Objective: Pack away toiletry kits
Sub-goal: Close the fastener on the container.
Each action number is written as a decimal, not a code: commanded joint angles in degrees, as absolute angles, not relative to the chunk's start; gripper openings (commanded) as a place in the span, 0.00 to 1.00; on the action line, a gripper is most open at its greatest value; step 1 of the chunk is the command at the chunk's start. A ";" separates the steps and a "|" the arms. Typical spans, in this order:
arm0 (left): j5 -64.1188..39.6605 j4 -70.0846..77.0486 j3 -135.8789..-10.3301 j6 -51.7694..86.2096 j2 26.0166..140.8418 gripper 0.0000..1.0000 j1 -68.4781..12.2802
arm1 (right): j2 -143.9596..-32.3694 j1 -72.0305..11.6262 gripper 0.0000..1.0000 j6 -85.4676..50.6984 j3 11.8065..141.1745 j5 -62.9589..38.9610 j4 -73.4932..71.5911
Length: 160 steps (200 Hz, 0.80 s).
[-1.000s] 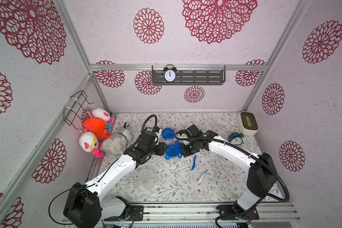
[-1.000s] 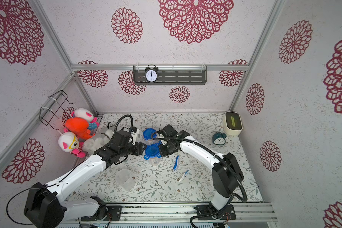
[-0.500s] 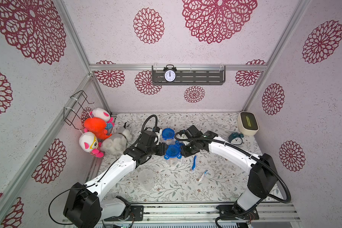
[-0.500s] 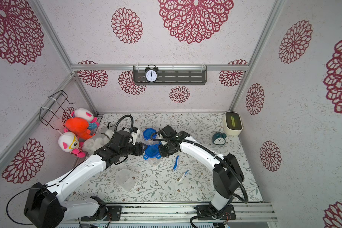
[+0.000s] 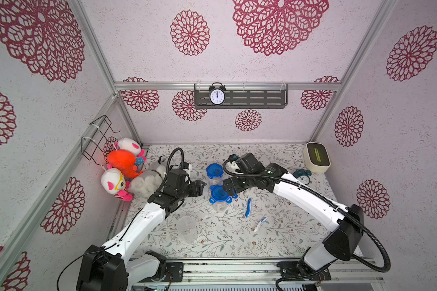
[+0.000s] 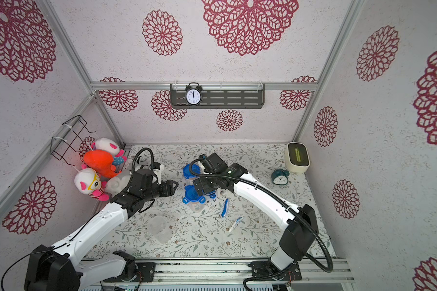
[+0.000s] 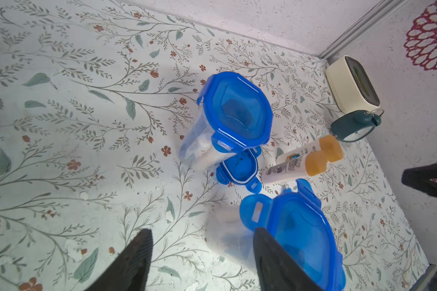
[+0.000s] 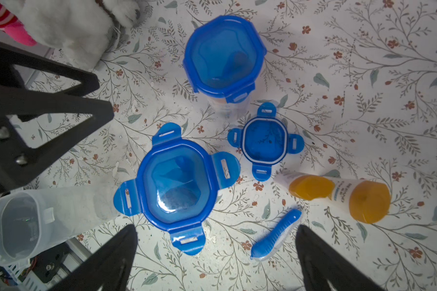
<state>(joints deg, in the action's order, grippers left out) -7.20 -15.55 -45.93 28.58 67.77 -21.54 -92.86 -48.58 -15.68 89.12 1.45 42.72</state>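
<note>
My right gripper [image 8: 216,241] hangs over the middle cup [image 5: 219,205] with its jaws spread wide and nothing between them. That cup stands upright on the floral table [image 5: 225,247], its tabbed lid [image 8: 177,186] on top with all four tabs flared out. My left gripper [image 7: 202,241] sits just beside the same cup, jaws apart too, gripping nothing. Behind it the far cup [image 5: 215,172] stands with its lid tabs down. A loose lid [image 8: 265,144] lies between the two cups, near two orange-capped bottles [image 8: 338,196] lying side by side. The blue toothbrush [image 5: 248,207] and toothpaste tube [image 5: 259,224] lie closer to my bases, and the lidless cup [image 5: 187,229] sits well apart.
</note>
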 commanded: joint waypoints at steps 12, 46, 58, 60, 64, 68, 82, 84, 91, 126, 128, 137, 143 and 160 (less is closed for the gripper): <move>-8.93 -12.08 -45.18 30.40 66.90 0.70 -20.75 | -98.25 -51.41 0.99 -17.08 94.34 6.51 42.68; -8.88 -12.21 -44.56 30.34 65.49 0.73 -20.13 | -102.52 -51.72 0.99 -12.35 97.97 4.26 44.34; -8.77 -12.14 -44.39 30.34 65.14 0.74 -20.06 | -103.57 -51.77 0.99 -10.56 99.17 4.08 45.86; -8.74 -12.20 -44.38 30.37 65.17 0.74 -20.09 | -103.74 -51.86 0.99 -10.35 99.37 4.07 46.07; -8.69 -12.21 -44.38 30.33 65.15 0.74 -20.05 | -104.02 -51.90 0.99 -9.79 99.75 4.01 46.42; -8.67 -12.19 -44.38 30.35 65.14 0.74 -20.04 | -104.14 -51.93 0.99 -9.27 99.91 3.91 46.63; -8.68 -12.19 -44.38 30.41 65.21 0.74 -19.97 | -104.29 -52.03 0.99 -8.02 100.24 3.10 46.79; -8.70 -12.17 -44.38 30.41 65.26 0.74 -20.02 | -104.27 -51.99 0.99 -7.92 100.25 2.93 46.85; -8.82 -12.21 -44.38 30.33 65.40 0.74 -19.99 | -104.39 -51.98 0.99 -7.35 100.33 2.25 46.91; -8.92 -12.13 -44.47 30.38 65.75 0.74 -20.03 | -104.34 -52.02 0.99 -4.60 100.72 1.16 48.72; -8.89 -12.09 -44.47 30.38 65.79 0.74 -20.01 | -104.37 -51.96 0.99 -4.40 100.72 0.99 48.83; -9.05 -12.04 -44.47 30.41 65.91 0.75 -19.98 | -104.54 -51.87 0.99 -3.75 100.94 0.62 49.32; -9.13 -11.90 -44.47 30.35 66.02 0.75 -19.97 | -104.65 -51.82 0.99 -3.36 101.20 0.22 49.60; -9.52 -11.85 -44.47 30.41 66.09 0.75 -20.04 | -105.52 -51.51 0.99 -2.49 102.03 -0.61 50.90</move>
